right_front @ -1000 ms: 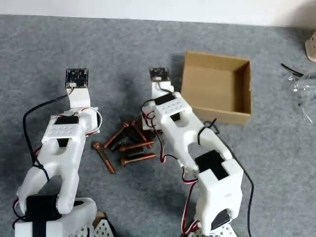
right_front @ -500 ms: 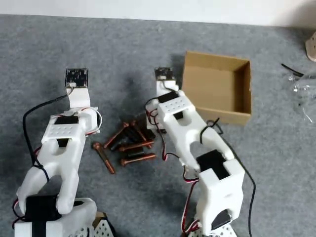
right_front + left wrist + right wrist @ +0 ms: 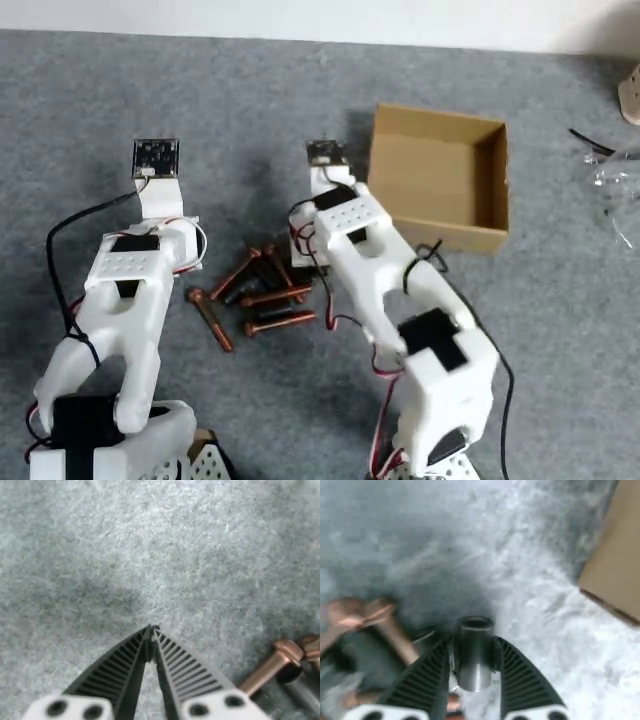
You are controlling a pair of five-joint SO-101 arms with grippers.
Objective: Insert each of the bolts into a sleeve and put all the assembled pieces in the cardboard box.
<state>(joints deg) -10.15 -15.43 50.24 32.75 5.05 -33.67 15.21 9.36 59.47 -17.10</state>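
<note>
Copper-coloured metal bolts [image 3: 262, 290] lie heaped midway across the grey tabletop [image 3: 300, 90], near the brown cardboard box [image 3: 430, 175]. Right gripper [image 3: 474, 647] clamps a dark cylindrical sleeve [image 3: 475, 657]; left gripper [image 3: 151, 630], pinched together empty, likely must open for a bolt.

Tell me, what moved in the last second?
The right arm shut its jaws on a dark sleeve and shifted slightly. The left arm, the bolts and the box stayed where they were.
</note>
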